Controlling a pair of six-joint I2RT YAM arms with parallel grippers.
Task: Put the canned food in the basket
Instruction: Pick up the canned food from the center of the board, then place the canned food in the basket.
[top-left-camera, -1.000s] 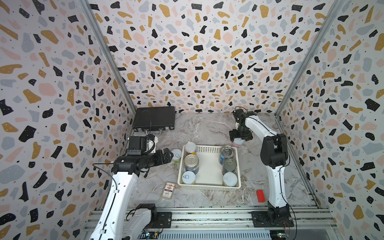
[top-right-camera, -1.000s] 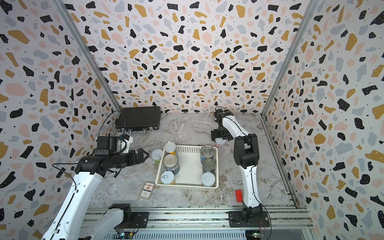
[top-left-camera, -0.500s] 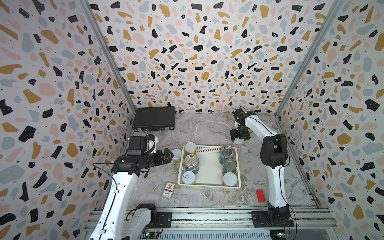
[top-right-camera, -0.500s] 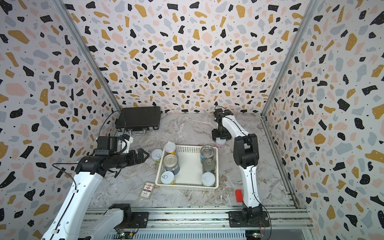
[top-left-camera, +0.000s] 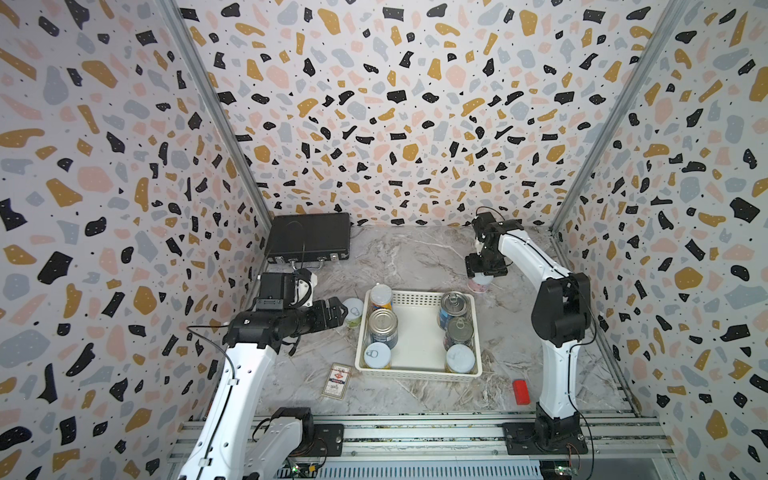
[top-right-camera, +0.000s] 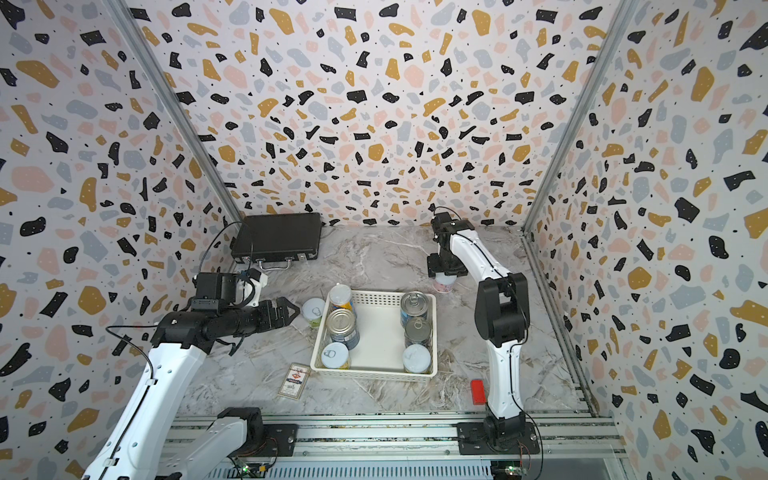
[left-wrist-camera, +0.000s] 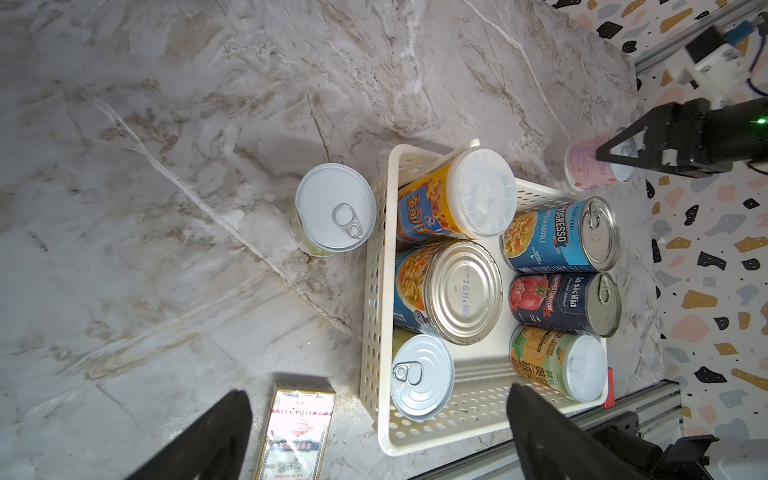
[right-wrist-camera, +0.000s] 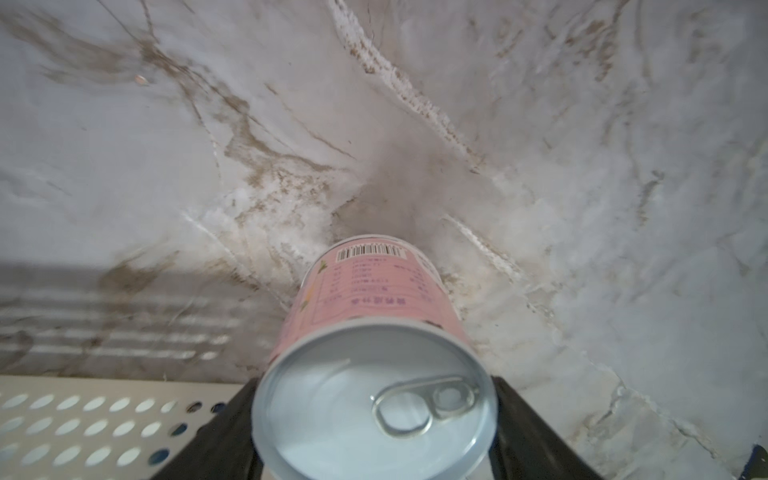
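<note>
The white perforated basket (top-left-camera: 415, 371) (top-right-camera: 374, 372) (left-wrist-camera: 376, 291) holds several upright cans in two rows. A pink-labelled can (top-left-camera: 478, 286) (top-right-camera: 443, 285) (right-wrist-camera: 365, 291) hangs upright a little off the table just behind the basket's back right corner. My right gripper (top-left-camera: 481, 276) (right-wrist-camera: 374, 419) is shut on it from above, one black finger on each side of its pale top. Just outside the basket's left wall stands a green-labelled can (top-left-camera: 353, 311) (top-right-camera: 312, 311) (left-wrist-camera: 334, 208) with a pull tab. My left gripper (top-left-camera: 341, 309) (left-wrist-camera: 374, 436) hangs open and empty just left of that can.
A black briefcase (top-left-camera: 309, 239) lies at the back left. Off the basket's front left corner lies a flat card box (top-left-camera: 336, 380). A small red block (top-left-camera: 520, 391) sits at the front right by the right arm's base. Patterned walls close three sides.
My right gripper has risen slightly and closed its fingers onto the pink can. The left arm has not moved.
</note>
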